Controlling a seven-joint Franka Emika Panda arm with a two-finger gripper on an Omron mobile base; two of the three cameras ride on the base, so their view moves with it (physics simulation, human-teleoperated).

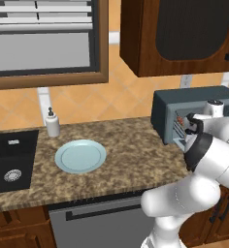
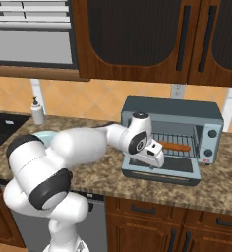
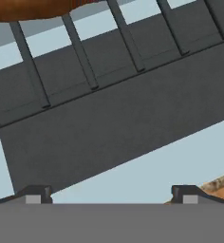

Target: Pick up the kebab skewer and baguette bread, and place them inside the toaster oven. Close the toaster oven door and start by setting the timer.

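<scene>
Right base view — gripper [image 2: 157, 156] spread wide over the lowered toaster oven door [image 2: 162, 173], baguette bread [image 2: 175, 146] apparently on the rack [image 2: 187, 139] behind

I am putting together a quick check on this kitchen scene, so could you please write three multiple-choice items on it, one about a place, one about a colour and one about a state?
1. Where does the baguette bread lie?
A. On the wire rack inside the toaster oven
B. On the plate
C. In the sink

2. What colour is the plate on the counter?
A. Dark red
B. Pale blue
C. Black

3. How does the toaster oven door stand?
A. Shut upright
B. Taken off and lying in the sink
C. Folded down open in front of the oven

Answers:
1. A, the right base view shows the orange loaf on the rack bars inside the oven.
2. B, the left base view shows a pale blue disc beside the sink.
3. C, the panel lies flat in front of the open cavity, beneath the open gripper.
</scene>
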